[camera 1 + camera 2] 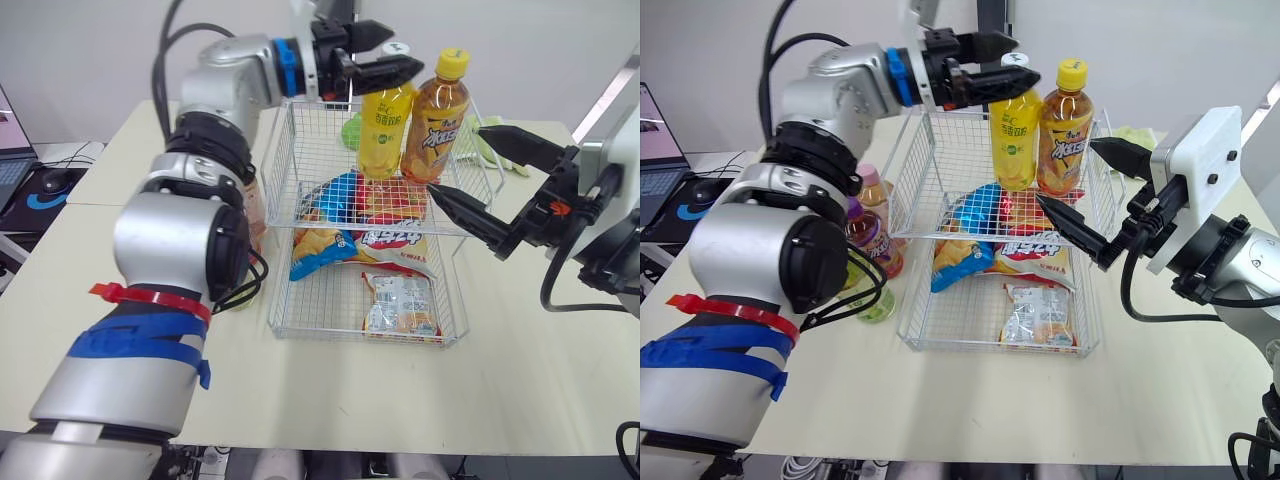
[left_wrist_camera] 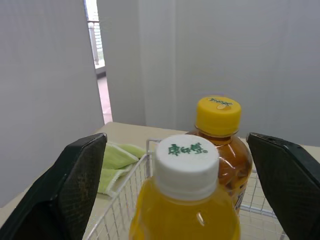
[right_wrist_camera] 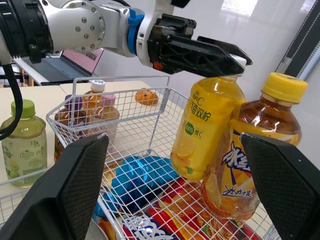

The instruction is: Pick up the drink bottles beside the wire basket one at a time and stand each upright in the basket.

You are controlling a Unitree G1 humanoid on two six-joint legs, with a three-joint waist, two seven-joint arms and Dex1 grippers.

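Two bottles stand at the far end of the basket (image 1: 280, 170): a yellow bottle (image 1: 385, 130) and an amber bottle (image 1: 437, 115), touching and near upright. Your left end effector (image 1: 405, 50) sits at the yellow bottle's white cap (image 2: 186, 159), spread to either side and gripping nothing. Your right end effector (image 1: 1066, 170) hangs spread and empty at the basket's right wall.

Four bottles wait on the tabletop (image 1: 400, 390) just beside the basket's left wall: pink-capped bottle (image 1: 872, 195), purple-capped bottle (image 1: 868, 240), white-capped amber bottle and pale green bottle (image 1: 877, 300). All stand upright, long axes vertical. They lie below and nearer the robot than the left end effector.

Judgement: the left arm is nearer; the right would have to cross the basket.
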